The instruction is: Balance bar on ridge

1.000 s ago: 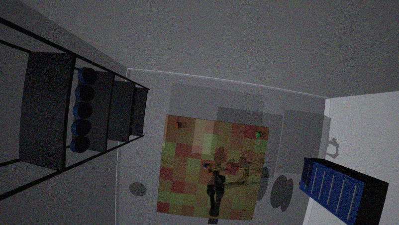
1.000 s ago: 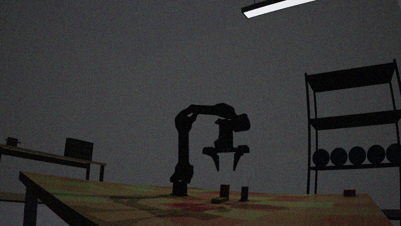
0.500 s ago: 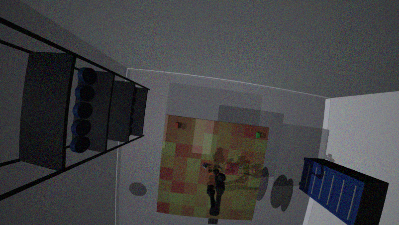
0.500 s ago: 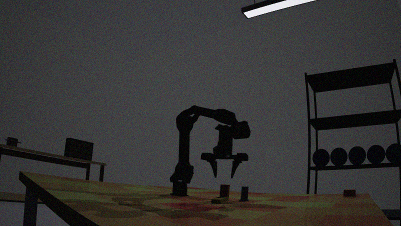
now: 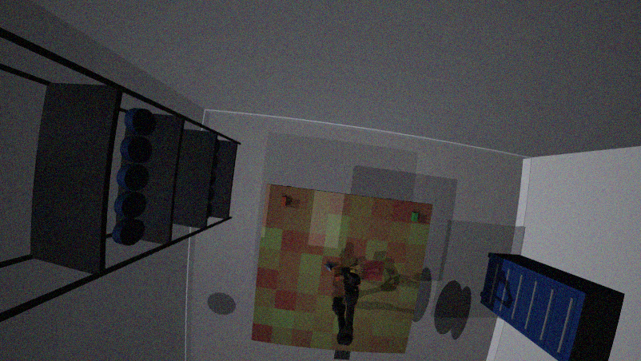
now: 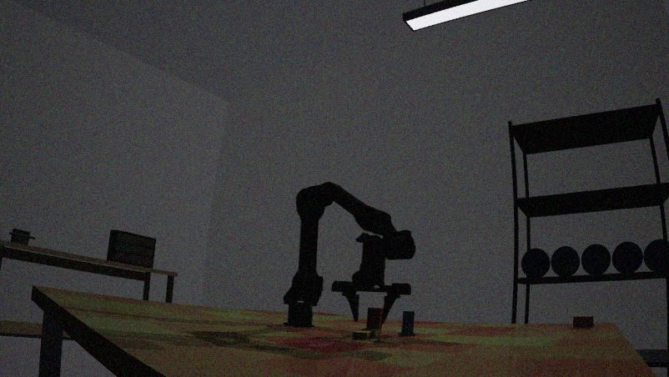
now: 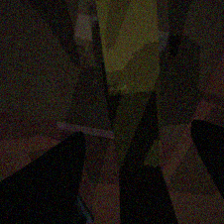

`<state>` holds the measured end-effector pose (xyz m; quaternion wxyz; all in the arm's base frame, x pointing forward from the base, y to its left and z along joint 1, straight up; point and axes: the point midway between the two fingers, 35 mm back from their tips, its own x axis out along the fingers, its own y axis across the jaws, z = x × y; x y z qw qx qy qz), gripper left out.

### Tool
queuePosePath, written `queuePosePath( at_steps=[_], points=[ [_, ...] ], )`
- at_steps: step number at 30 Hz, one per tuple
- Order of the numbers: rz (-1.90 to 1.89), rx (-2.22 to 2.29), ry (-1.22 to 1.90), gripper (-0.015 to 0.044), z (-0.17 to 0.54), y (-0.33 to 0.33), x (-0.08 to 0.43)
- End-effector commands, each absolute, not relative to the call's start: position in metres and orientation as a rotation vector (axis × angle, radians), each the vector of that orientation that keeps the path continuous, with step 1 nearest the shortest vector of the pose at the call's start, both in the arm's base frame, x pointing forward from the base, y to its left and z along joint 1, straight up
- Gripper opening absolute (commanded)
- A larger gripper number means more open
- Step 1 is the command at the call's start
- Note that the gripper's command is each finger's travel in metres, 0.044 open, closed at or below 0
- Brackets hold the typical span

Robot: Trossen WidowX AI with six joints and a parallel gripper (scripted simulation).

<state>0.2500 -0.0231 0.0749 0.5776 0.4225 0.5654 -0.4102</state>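
The bar [image 6: 361,334] is lying flat on the table [image 6: 515,349], a small pale piece at the foot of a dark reddish upright block [image 6: 374,318]. Whether that block is the ridge is too dark to tell. A second, darker upright block [image 6: 407,323] is standing just beside it to the right in the exterior view.

The gripper [image 6: 369,306] is hanging straight down over the reddish block, its jaws standing well apart with one finger on each side of the block's top and nothing held between them. Whether the fingers are touching the block cannot be told in this light. In the wrist view the two dark fingers are framing the picture's lower corners, with a thin pale edge running between dark shapes on the patchwork surface below; what that edge belongs to is unclear.

The arm [image 6: 309,243] is rising from its base at the middle of one table edge, bending over and reaching down to the blocks. From the top view it is showing as a dark shape [image 5: 345,300] over the red and green squares.

Far out on the table, a small red cube [image 5: 284,200] and a small green cube [image 5: 415,216] are sitting near two corners.
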Motion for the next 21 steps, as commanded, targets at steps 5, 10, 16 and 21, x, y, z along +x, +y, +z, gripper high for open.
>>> queuePosePath(
  at_steps=[5, 10, 16, 21],
  points=[
    [-0.962, 0.981, 1.322, 0.0315, 0.064, -0.024, 0.25],
    [-0.962, 0.981, 1.322, 0.0315, 0.056, -0.024, 0.25],
    [-0.962, 0.981, 1.322, 0.0315, 0.047, -0.024, 0.25],
    [-0.962, 0.981, 1.322, 0.0315, 0.046, -0.024, 0.25]
  ],
)
